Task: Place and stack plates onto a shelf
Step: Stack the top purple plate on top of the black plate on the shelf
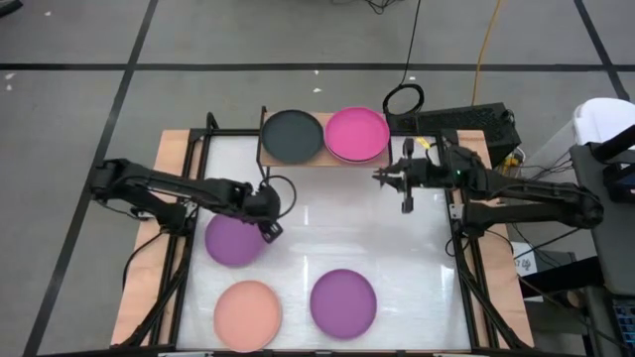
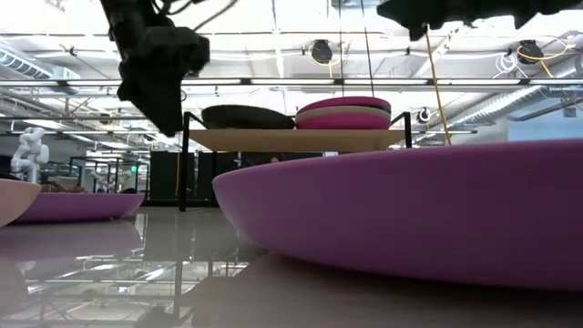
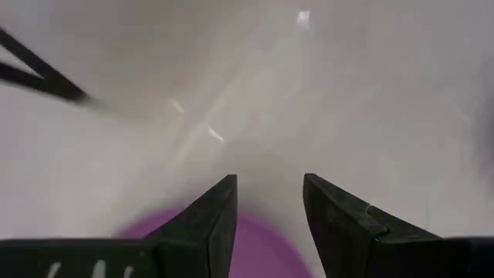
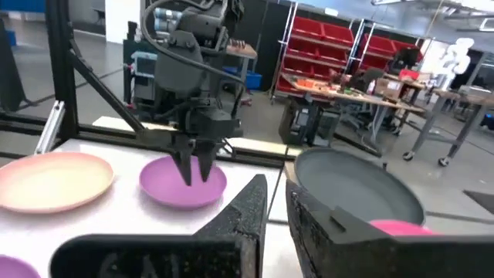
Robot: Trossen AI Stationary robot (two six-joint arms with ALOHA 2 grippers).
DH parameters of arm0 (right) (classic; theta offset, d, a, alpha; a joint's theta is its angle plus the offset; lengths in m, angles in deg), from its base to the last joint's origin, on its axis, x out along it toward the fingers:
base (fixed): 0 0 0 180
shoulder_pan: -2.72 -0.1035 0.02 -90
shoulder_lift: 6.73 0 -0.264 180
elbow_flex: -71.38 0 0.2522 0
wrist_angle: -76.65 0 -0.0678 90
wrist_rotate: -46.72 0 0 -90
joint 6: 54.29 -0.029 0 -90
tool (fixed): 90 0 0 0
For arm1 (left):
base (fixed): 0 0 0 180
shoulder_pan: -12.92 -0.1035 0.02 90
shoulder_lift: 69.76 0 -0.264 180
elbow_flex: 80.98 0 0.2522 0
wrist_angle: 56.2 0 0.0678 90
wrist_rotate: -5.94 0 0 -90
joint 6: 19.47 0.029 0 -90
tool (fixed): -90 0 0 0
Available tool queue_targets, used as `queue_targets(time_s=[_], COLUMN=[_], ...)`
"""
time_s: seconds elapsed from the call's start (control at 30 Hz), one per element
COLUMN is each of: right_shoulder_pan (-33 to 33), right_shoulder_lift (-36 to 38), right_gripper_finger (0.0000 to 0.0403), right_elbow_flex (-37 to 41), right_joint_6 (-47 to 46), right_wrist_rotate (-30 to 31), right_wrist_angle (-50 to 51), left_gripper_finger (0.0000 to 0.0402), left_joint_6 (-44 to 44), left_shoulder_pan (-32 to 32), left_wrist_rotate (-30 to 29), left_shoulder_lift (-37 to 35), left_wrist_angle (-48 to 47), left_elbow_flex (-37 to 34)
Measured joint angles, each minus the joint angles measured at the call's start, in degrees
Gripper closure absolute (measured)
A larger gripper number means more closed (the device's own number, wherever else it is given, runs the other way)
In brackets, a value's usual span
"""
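The shelf [image 1: 322,159] is standing at the far edge of the table [image 1: 397,258] and serves as the landmark here. On its left half a black plate [image 1: 292,135] is lying; on its right half a magenta plate [image 1: 356,132] is topping a small stack, and the low view is showing a cream plate [image 2: 342,112] sandwiched between two magenta ones.

In front of the shelf's left end, a purple plate [image 1: 233,239] is sitting on the table. The left gripper [image 1: 269,228] is hanging just over that plate's edge nearest the shelf, its fingers [image 3: 204,224] spread with a narrow gap between them and nothing in it; it does not appear to be touching the plate.

Farther from the shelf, near the table's front edge, a peach plate [image 1: 248,313] and a second purple plate [image 1: 343,302] are lying side by side, apart from each other.

The right gripper [image 1: 407,203] is hovering just in front of the shelf's right end, above bare table, with its fingers [image 4: 247,208] slightly parted and holding nothing.
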Motion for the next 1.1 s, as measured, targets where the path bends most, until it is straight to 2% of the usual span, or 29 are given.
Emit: queue_targets(time_s=[0.1,0.27,0.53,1.1], right_shoulder_pan=[-2.3,-5.2,-6.7,-6.6], right_shoulder_lift=[1.7,1.9,1.9,1.9], right_gripper_finger=[0.0355,0.0311,0.0248,0.0245], right_elbow_flex=[2.6,4.6,5.5,5.5], right_joint_6=[-0.1,-1.7,-1.9,-2.8], right_wrist_rotate=[2.5,5.6,6.8,6.7], right_wrist_angle=[0.0,-0.3,-2.7,-1.4], left_gripper_finger=[0.0248,0.0248,0.0248,0.0248], left_joint_6=[-6.6,-12.9,-18.4,-16.8], left_shoulder_pan=[0.1,-0.2,-0.2,0.2], left_wrist_rotate=[3.4,7.4,8.8,10.9], left_shoulder_lift=[3.7,8.5,10.9,16.8], left_wrist_angle=[0.2,-3.9,-7.0,-4.7], left_elbow_flex=[0.4,0.4,0.4,0.4])
